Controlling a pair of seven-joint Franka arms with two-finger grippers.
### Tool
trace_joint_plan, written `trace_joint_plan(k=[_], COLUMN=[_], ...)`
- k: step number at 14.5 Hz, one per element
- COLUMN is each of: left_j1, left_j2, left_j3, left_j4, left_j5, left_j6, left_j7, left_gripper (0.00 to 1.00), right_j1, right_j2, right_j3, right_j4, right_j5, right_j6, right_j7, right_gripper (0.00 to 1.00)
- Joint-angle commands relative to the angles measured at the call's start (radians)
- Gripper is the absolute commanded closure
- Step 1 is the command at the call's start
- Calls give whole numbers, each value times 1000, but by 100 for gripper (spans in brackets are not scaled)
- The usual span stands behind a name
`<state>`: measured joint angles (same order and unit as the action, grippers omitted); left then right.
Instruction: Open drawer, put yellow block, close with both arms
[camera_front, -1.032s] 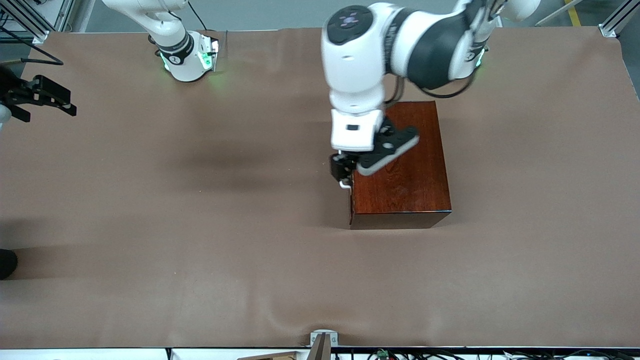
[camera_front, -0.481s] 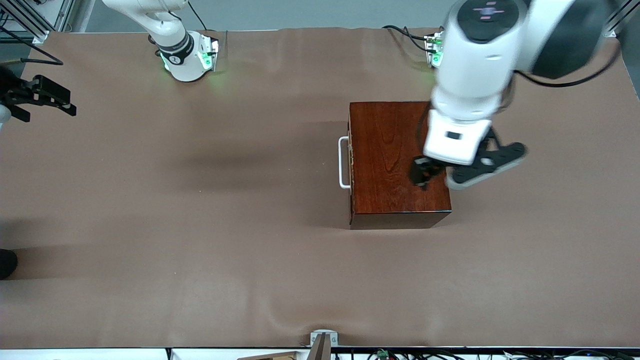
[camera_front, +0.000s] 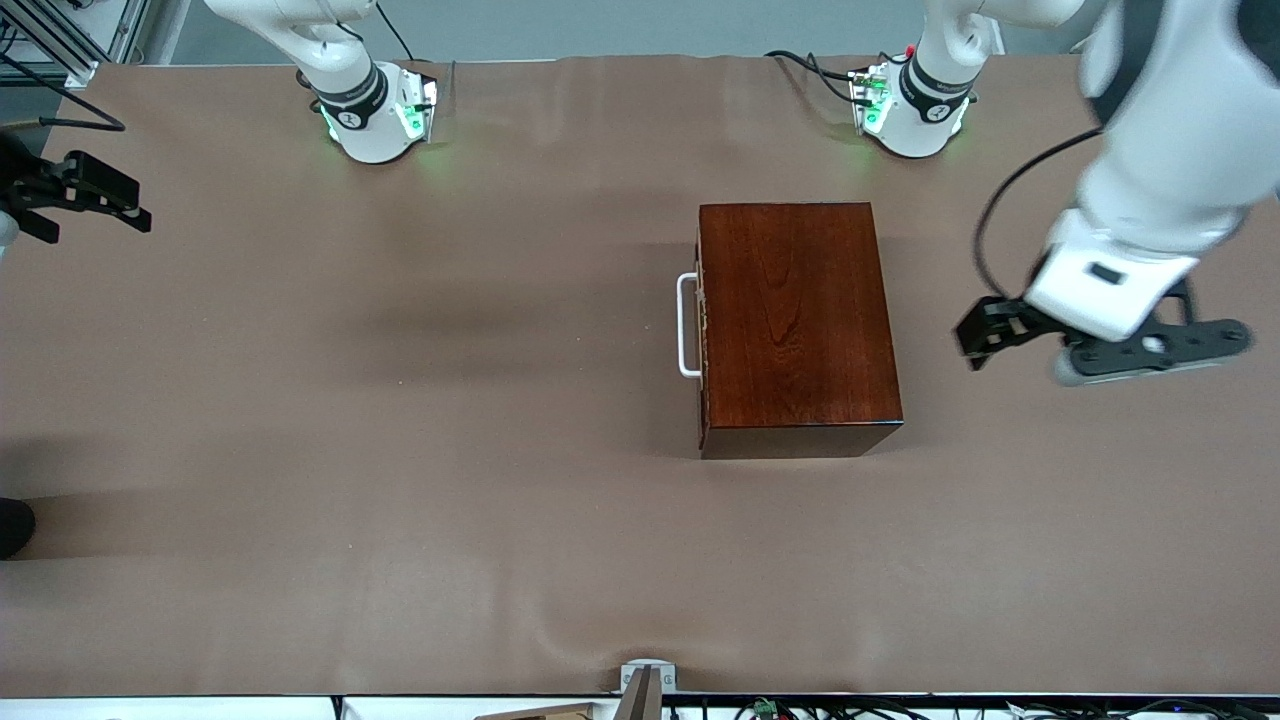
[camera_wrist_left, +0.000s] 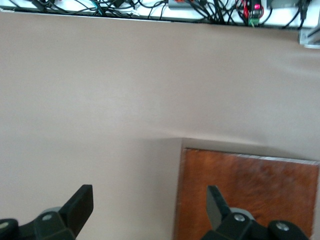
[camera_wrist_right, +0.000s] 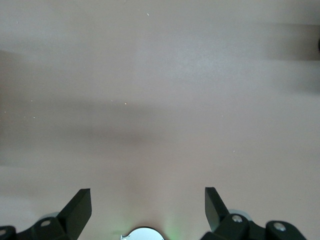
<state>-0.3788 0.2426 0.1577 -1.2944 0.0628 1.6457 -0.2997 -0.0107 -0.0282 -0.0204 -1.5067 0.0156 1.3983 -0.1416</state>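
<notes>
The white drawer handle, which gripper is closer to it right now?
Left. The left gripper hangs open over the table beside the wooden box, away from the handle. The right gripper waits open at the table's edge.

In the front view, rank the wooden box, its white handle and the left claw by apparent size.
1. wooden box
2. left claw, though it hangs nearer the camera, so it looks enlarged
3. white handle

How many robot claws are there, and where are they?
2. The left claw hangs open over the table beside the wooden box, toward the left arm's end. The right claw waits open over the table's edge at the right arm's end.
</notes>
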Motion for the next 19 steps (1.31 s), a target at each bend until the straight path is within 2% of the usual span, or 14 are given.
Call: trace_joint_plan(k=[1, 5, 8, 13, 19], left_j1=[144, 250, 256, 256, 259], left_j2=[-118, -235, -330, -385, -371], left_j3=[-113, -171, -172, -182, -184], left_j4=[-127, -251, -344, -356, -309], left_j5=[-20, -20, -23, -32, -57], left_j6=[2, -4, -17, -69, -110], left_j7=[120, 230, 257, 258, 260], left_gripper=[0, 0, 0, 0, 0], right_j1=[-18, -18, -20, -20, -20], right_j2=[-21, -21, -21, -21, -21], right_j3=[16, 16, 16, 16, 16], right_j4=[-9, -9, -9, -9, -9], right_j5=[-3, -3, -2, -2, -2], right_j6=[-5, -7, -5, -5, -7], right_j7=[13, 14, 14, 14, 14], right_gripper=[0, 0, 0, 0, 0])
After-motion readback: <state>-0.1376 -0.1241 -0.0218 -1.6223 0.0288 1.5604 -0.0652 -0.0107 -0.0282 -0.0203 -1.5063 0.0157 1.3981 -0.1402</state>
